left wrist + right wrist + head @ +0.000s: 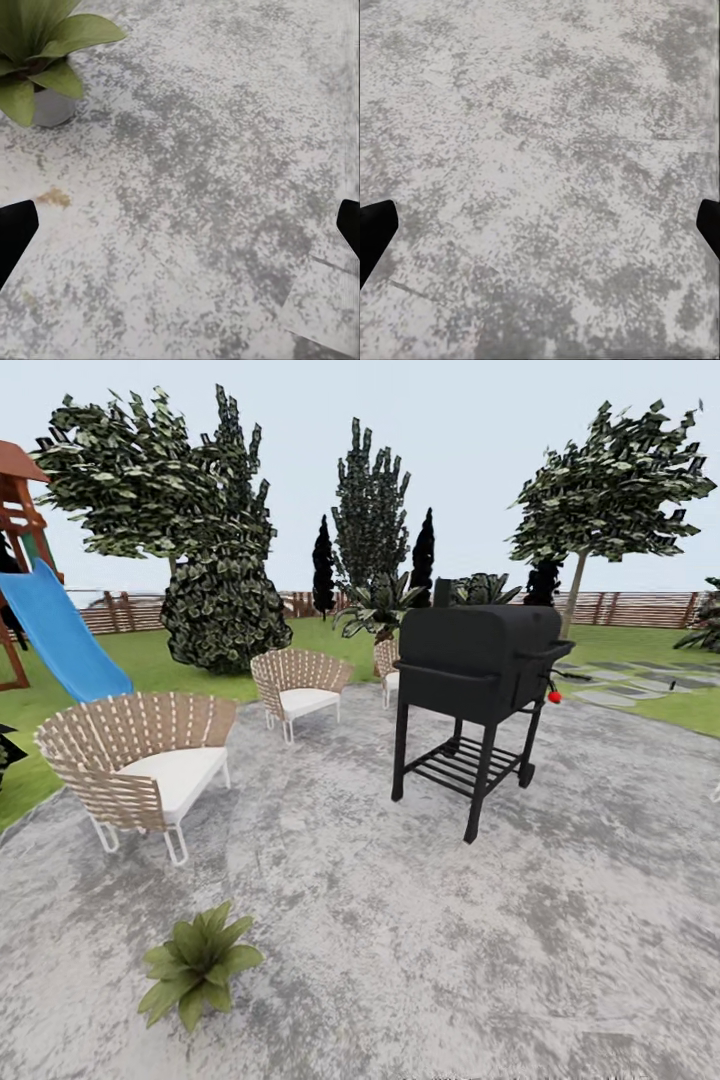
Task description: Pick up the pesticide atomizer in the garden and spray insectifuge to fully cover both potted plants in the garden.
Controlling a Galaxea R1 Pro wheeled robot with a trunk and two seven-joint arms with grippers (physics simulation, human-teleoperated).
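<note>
Head view: grey patio (420,960), grill (478,660), chairs (140,760).

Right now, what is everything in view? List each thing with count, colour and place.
potted plant: one, green leaves, grey pot, on the patio near left; also in the left wrist view
patio: one, mottled grey, underfoot
grill: one, black, centre right on the patio
chairs: three, woven tan with white cushions, left to centre
slide: one, blue, far left on the lawn
fence: brown slats, along the back
trees and bushes: several, dark green, by the fence
stepping stones: grey, right on the lawn
left gripper: black fingertips, apart, nothing between
right gripper: black fingertips, apart, nothing between
</note>
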